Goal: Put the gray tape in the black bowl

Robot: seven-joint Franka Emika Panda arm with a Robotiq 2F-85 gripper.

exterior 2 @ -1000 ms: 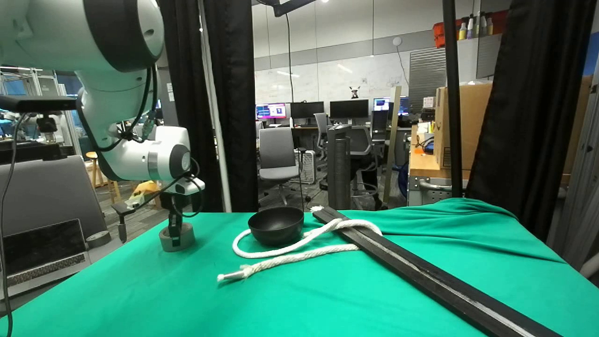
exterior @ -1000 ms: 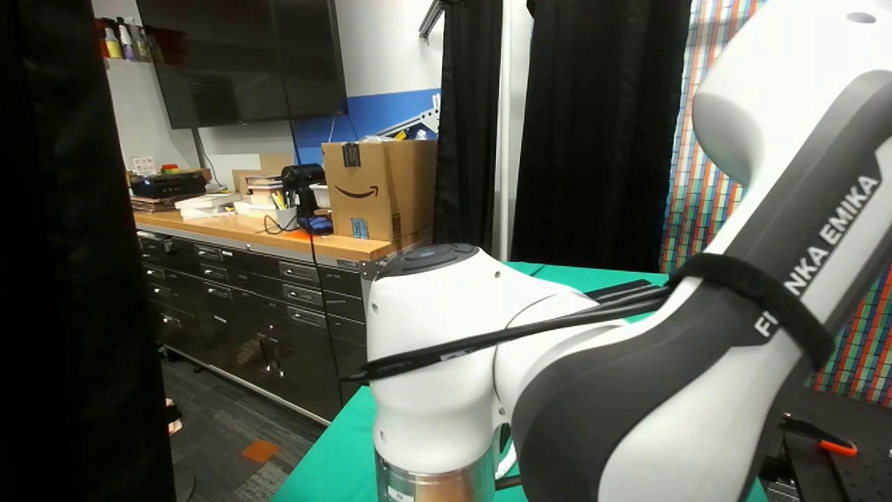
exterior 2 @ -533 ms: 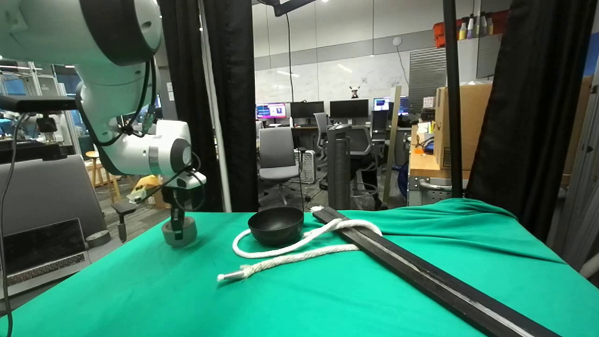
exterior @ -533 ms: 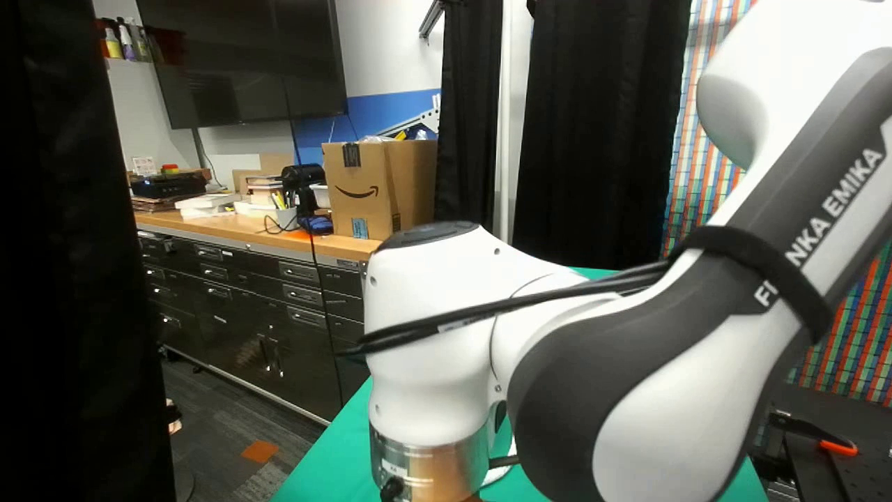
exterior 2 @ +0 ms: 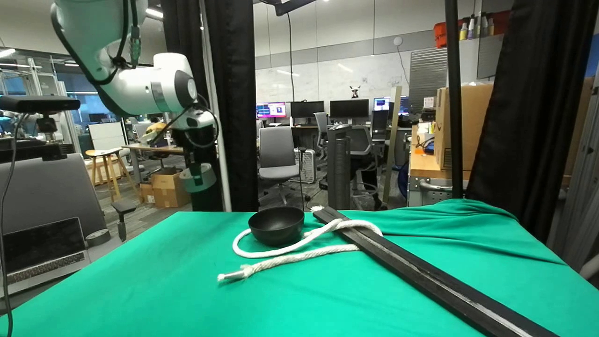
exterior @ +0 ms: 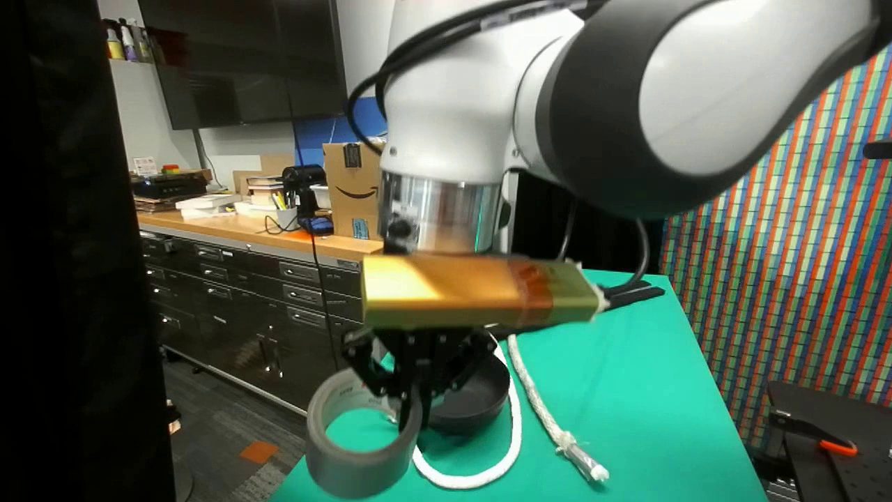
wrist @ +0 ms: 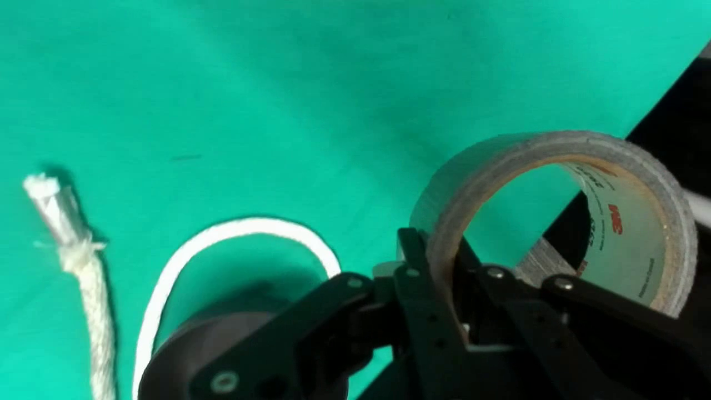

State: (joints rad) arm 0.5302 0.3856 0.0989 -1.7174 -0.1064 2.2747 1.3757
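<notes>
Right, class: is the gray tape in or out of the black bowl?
Out: the gripper holds the gray tape by its wall, and an exterior view shows it in the air, apart from the black bowl.

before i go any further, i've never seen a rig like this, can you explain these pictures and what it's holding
The big jointed machine is a robot arm, ending in a two-fingered gripper that works as its hand. Both exterior views look on from outside, from different places; the wrist view is taken from the arm's own wrist, looking past the gripper. On the green cloth lie a black bowl, a long black bar and a white rope that curves round the bowl. The gripper pinches the wall of the gray tape, one finger inside the roll and one outside, holding it up off the cloth. The tape is meant for the bowl, but is not in it yet.
</notes>
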